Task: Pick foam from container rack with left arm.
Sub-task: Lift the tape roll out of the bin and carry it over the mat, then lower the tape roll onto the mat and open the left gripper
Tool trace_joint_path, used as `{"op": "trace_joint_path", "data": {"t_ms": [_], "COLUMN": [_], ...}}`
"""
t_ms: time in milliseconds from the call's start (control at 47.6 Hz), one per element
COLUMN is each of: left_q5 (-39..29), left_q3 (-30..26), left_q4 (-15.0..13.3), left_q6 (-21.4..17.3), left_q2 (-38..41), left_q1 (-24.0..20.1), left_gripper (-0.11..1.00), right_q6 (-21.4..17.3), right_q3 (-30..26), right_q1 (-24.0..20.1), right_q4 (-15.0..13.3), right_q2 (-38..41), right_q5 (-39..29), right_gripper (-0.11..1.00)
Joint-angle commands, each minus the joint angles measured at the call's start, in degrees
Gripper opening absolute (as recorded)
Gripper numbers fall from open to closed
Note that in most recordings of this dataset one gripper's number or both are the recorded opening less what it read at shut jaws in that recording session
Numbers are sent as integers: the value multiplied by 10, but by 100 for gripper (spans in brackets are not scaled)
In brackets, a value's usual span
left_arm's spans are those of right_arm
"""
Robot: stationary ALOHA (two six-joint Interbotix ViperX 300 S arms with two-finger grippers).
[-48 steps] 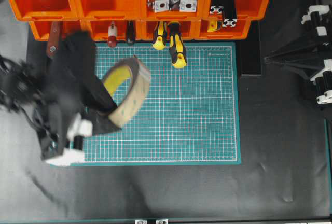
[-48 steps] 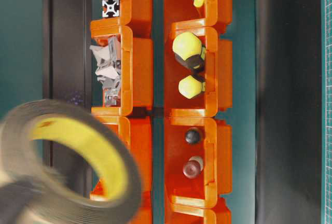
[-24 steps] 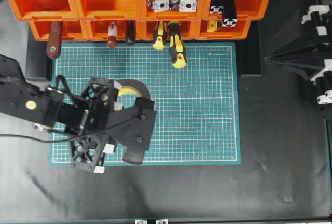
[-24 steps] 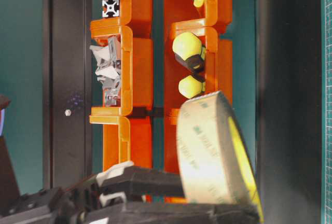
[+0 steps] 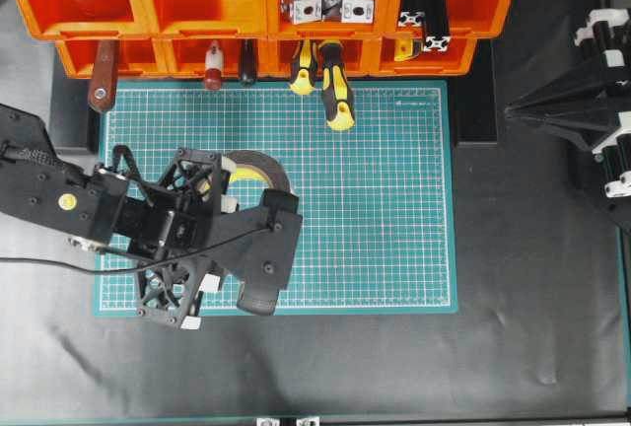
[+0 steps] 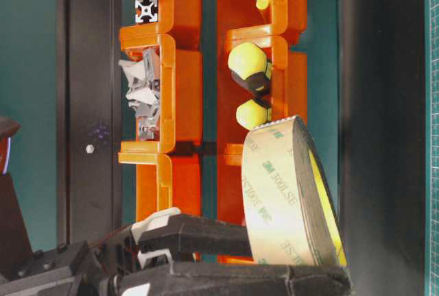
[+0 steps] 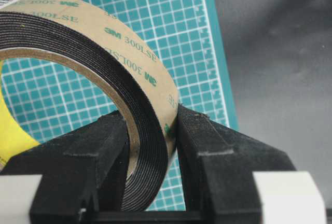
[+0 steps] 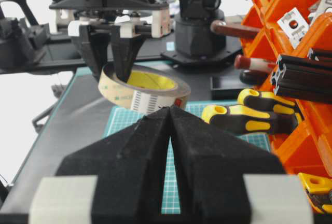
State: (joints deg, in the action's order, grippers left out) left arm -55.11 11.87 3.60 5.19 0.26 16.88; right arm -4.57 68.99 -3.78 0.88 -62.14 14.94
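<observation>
Foam (image 7: pixel 129 73) clamped by left arm (image 5: pixel 59 199), mostly hidden overhead.

Cutting mat (image 5: pixel 394 209): right half bare, open to approach from the right and the near edge. Left half occupied by the left arm (image 5: pixel 59 204), its left gripper (image 5: pixel 229 211) and the foam (image 5: pixel 258 166) clamped between the pads, held clear above the mat.

Container rack (image 5: pixel 266 7): walls off the far edge. Yellow-and-black screwdriver handles (image 5: pixel 335 86) protrude from the front bins onto the mat's far margin.

Right gripper (image 8: pixel 171 146): parked at the right margin, pads pressed together, well apart from the mat.
</observation>
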Motion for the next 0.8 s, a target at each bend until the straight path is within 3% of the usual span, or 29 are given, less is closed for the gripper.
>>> {"op": "trace_joint_path", "data": {"t_ms": [0, 273, 441, 525, 777], "left_q5": [2, 1, 1, 1, 4], "left_q3": [-18, -16, -1, 6, 17], "left_q4": [3, 3, 4, 4, 4], "left_q6": [-1, -4, -18, -33, -40], "left_q2": [-11, -12, -18, -23, -32], "left_q1": [-9, -29, -33, -33, -32], "left_gripper": [26, 28, 74, 89, 89], "right_q6": [0, 0, -1, -1, -1], "right_q3": [-14, -14, -14, -14, -15], "right_q1": [-1, -1, -1, -1, -1], "right_q4": [1, 1, 1, 1, 1], "right_q2": [3, 3, 3, 3, 3], "right_q5": [9, 9, 9, 9, 9], "right_gripper": [0, 0, 0, 0, 0]}}
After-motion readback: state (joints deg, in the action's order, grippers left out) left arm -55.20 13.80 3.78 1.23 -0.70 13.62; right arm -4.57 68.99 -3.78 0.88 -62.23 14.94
